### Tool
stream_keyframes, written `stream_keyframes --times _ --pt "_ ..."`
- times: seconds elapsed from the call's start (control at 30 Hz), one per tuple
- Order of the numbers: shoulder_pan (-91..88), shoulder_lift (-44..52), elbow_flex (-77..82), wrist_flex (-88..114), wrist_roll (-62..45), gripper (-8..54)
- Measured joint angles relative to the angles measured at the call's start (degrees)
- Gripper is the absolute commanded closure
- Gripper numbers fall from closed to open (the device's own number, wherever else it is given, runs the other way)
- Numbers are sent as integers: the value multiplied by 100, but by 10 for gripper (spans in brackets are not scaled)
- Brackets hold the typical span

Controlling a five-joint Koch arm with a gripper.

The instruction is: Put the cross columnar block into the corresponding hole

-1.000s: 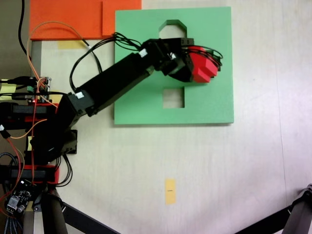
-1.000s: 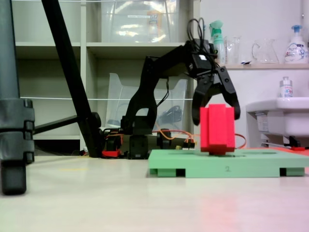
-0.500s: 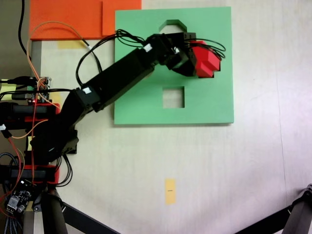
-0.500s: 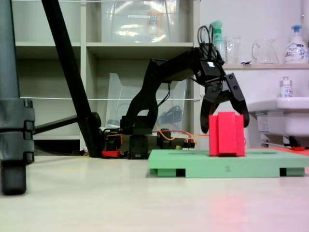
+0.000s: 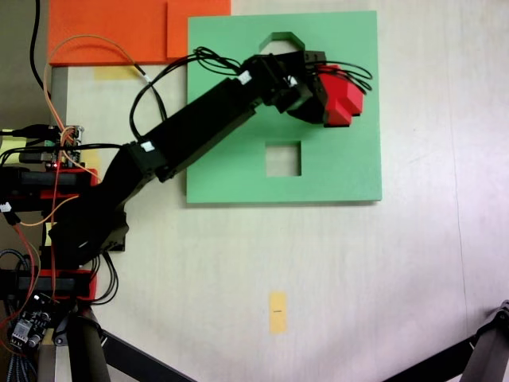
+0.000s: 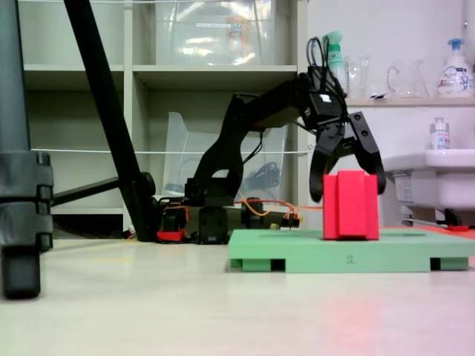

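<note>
The red cross columnar block (image 6: 350,211) stands upright on the green foam board (image 6: 297,256), near the board's middle in the side-on fixed view. My gripper (image 6: 349,194) hangs over the block's top and holds the block between its jaws, one finger on each side. From above, the block (image 5: 347,102) shows at the board's (image 5: 342,171) upper right, half covered by the gripper (image 5: 332,94). The corresponding hole is hidden under the block and gripper. I cannot tell whether the block's foot sits in it.
The board has an octagonal cutout (image 5: 279,42) at its far edge and a square cutout (image 5: 283,159) toward its near edge. Orange foam sheets (image 5: 119,32) lie at the top left. The arm's base and cables (image 5: 56,199) are at the left, with tripod legs (image 5: 119,354) at the bottom.
The block was held tilted just above the board. It has moved right in the side-on view and now stands upright on the board. The jaws still hold its sides.
</note>
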Motion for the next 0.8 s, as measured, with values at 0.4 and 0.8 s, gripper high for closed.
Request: stream_keyframes --times 0.4,0.8 --pt "-167 141 -9 721 -9 258" --pt "-237 448 0 1055 62 259"
